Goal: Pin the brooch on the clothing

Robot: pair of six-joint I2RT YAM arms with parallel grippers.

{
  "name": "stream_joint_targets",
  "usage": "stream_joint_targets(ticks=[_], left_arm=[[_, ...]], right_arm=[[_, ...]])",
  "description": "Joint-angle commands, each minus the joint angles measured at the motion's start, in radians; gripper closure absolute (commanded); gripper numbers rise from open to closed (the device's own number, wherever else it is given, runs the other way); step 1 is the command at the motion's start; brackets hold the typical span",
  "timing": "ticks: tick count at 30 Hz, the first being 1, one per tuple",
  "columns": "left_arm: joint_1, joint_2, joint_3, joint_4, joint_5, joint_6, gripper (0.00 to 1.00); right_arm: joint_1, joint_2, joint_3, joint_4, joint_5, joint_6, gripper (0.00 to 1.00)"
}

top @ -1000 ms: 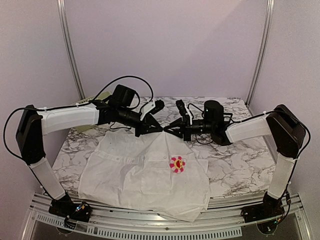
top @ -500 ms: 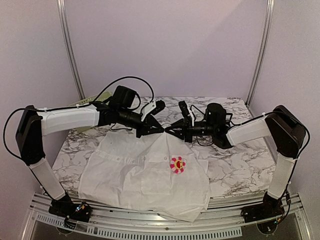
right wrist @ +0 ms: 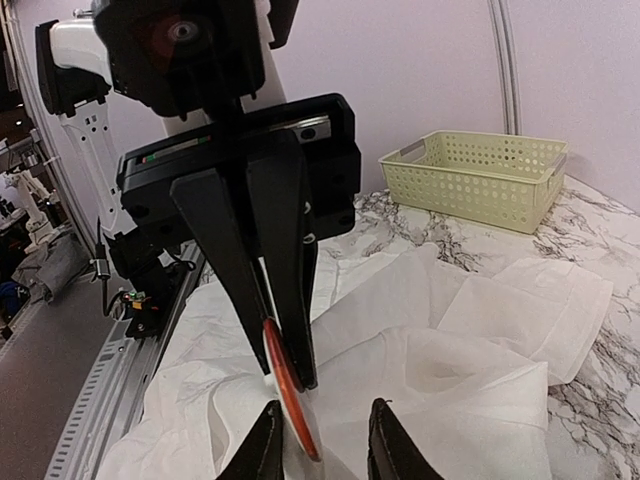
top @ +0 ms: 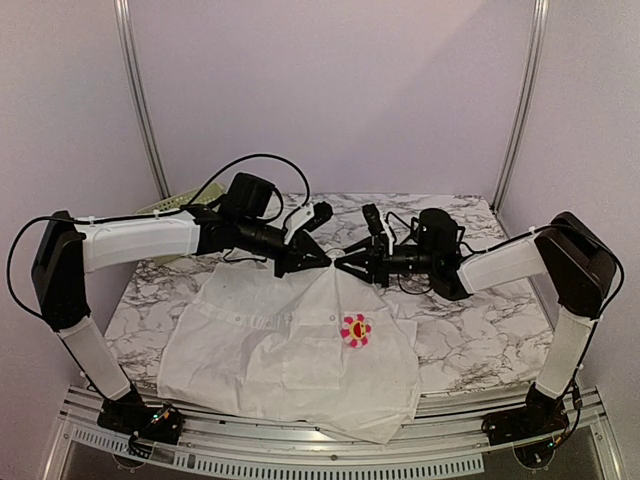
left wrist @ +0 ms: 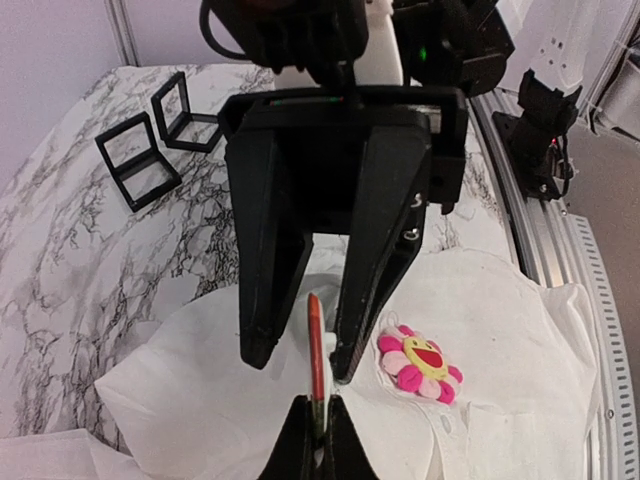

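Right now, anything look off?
Shirt isn't flat: far edge tented up where the left end effector, pinching a thin red piece, meets the right end effector; near hem droops past the table edge.

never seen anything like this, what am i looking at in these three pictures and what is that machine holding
It is two robot arms bolted to a marble-patterned table. One picture looks down from above; the other two come from cameras on each wrist. A white button-front shirt lies spread out with a pink and yellow flower brooch on it. A pale green plastic basket sits at the far edge. The left hand pinches a thin red-rimmed disc; the right hand, facing it, is open.
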Motion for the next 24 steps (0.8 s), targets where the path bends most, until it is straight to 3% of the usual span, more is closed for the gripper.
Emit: stream_joint_targets(ticks=[1,4,9,14,19,21,24], left_arm=[[-0.015,-0.023,-0.011,0.026,0.017,-0.006,1.00],[-0.015,-0.023,-0.014,0.026,0.016,-0.007,1.00],[-0.015,-0.020,-0.040,0.025,-0.039,0.050,1.00],[-0.024,-0.038,-0.164,0.064,-0.130,0.253,1.00],[-0.084,-0.090,-0.314,0.058,-0.187,0.565,0.98],[-0.108,-0.111,-0.351,0.007,-0.223,0.733,0.83],[-0.123,-0.134,-0.337,-0.174,-0.226,0.866,0.49]], right_arm=[[-0.012,-0.054,-0.022,-0.052,0.018,-0.042,0.73],[-0.013,-0.059,-0.020,-0.065,0.002,-0.044,0.68],[-0.025,-0.101,-0.013,-0.156,-0.005,-0.078,0.51],[-0.076,-0.185,-0.013,-0.311,0.078,-0.089,0.48],[-0.083,-0.222,0.039,-0.573,0.338,-0.047,0.47],[-0.083,-0.188,0.120,-0.759,0.500,0.002,0.48],[-0.083,-0.126,0.231,-0.990,0.705,0.047,0.47]])
